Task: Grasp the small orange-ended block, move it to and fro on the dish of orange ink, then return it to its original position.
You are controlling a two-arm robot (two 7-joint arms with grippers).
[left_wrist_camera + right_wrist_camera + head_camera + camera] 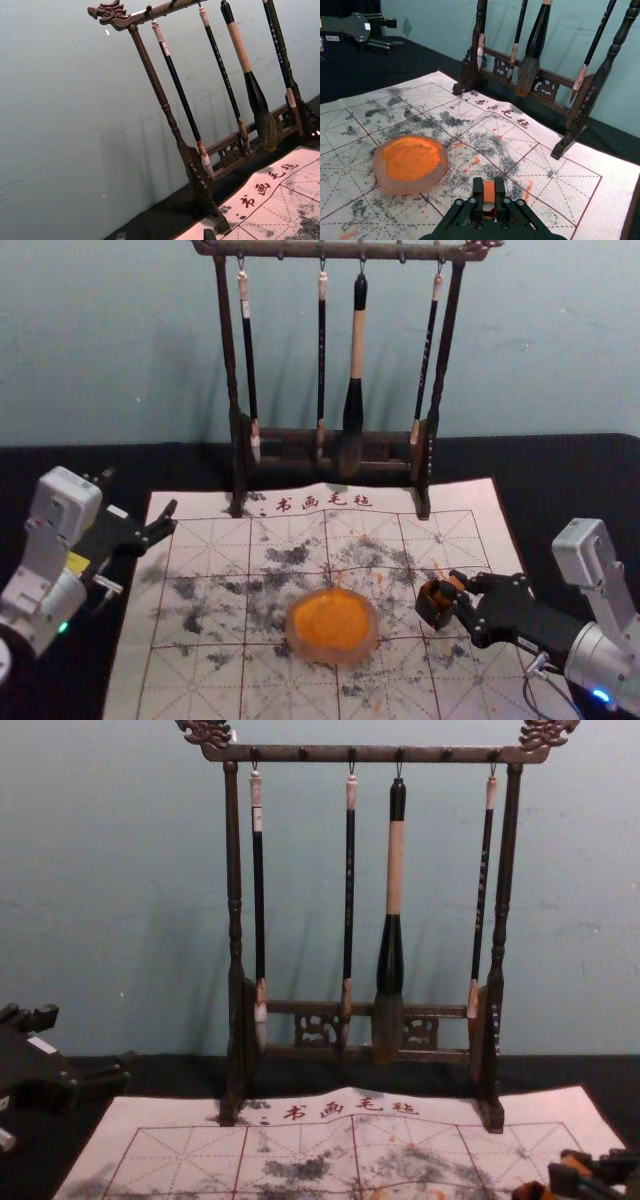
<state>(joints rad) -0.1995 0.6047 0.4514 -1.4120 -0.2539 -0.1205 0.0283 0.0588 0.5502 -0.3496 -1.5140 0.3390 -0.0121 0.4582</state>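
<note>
A dark counter (540, 475) carries a pale mat (460, 495). The brush rack (228, 350) stands toward the counter's far edge, brushes (357, 340) hanging. The left end effector (172, 517) is raised near the mat's left edge, open. The right end effector (452, 598) is over the mat, right of the ink dish (333, 653), gripping the orange-ended block (489, 192) between its fingers.

- Four brushes (394, 870)
- One brush rack (370, 754)
- One dish of orange ink (410, 187)
- One orange-ended block (489, 192)
- One lined mat (200, 502)
- One black table (560, 470)
</note>
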